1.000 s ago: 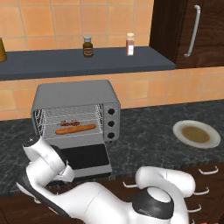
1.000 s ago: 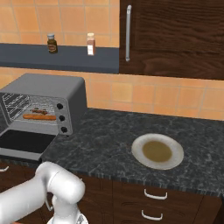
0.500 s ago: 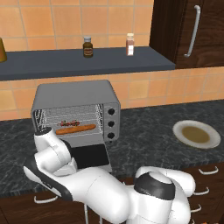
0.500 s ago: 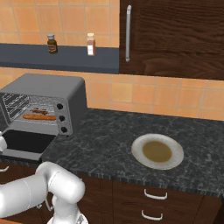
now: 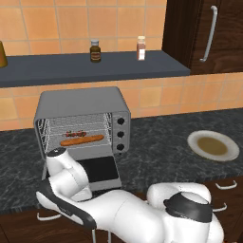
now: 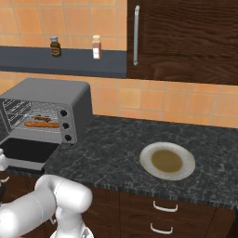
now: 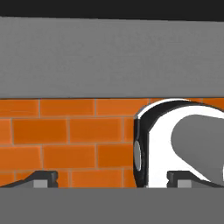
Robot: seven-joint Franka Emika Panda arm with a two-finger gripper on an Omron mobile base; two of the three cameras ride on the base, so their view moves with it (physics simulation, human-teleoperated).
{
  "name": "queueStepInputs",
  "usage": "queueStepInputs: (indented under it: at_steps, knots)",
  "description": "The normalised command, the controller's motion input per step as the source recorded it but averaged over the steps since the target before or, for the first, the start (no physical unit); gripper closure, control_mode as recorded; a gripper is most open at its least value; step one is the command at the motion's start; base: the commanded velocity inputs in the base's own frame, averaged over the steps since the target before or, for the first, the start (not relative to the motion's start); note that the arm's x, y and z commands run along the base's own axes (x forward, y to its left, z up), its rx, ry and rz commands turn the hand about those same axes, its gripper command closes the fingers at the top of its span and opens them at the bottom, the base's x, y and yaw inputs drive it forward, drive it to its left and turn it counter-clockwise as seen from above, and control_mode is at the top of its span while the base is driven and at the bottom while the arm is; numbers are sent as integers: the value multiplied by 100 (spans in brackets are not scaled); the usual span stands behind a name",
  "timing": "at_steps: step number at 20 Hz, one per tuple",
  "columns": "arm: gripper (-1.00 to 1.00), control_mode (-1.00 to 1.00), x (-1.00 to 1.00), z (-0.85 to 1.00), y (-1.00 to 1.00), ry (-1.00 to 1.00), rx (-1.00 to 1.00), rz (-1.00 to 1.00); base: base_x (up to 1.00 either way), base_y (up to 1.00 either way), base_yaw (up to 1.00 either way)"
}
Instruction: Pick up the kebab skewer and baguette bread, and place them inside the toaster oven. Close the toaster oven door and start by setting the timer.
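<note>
A glossy white arm (image 5: 118, 213) built of thick rounded segments is seen, with a dark grey band ringing one bulbous joint (image 5: 187, 211). Two small dark grey finger tips (image 7: 43, 178) with squared ends are shown in the hand view

Setting: rendered home kitchen. Evidence: boxy grey metal toaster oven (image 5: 83, 124) on black speckled stone counter (image 6: 116, 153); orange tiled wall (image 5: 156, 97) behind oven; dark grey shelf (image 5: 90, 66) above oven carrying two small bottles; dark wood cabinet with bar handle (image 6: 136, 35) right of oven; drawers below counter; round white plate (image 6: 168, 161) right of oven.
</note>
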Motion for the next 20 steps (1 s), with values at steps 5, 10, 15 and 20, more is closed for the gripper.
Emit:
queueStepInputs:
  at_steps: [5,10,15,20]
  knots:
    - [-100,-100,4,-47,-55,-3,1,6,0,0,0]
    - [-100,-100,27,-36,-24,-2,5,5,0,0,0]
    - [-100,-100,55,-4,-13,-7,6,5,0,0,0]
    - [-100,-100,52,3,-15,-13,4,5,0,0,0]
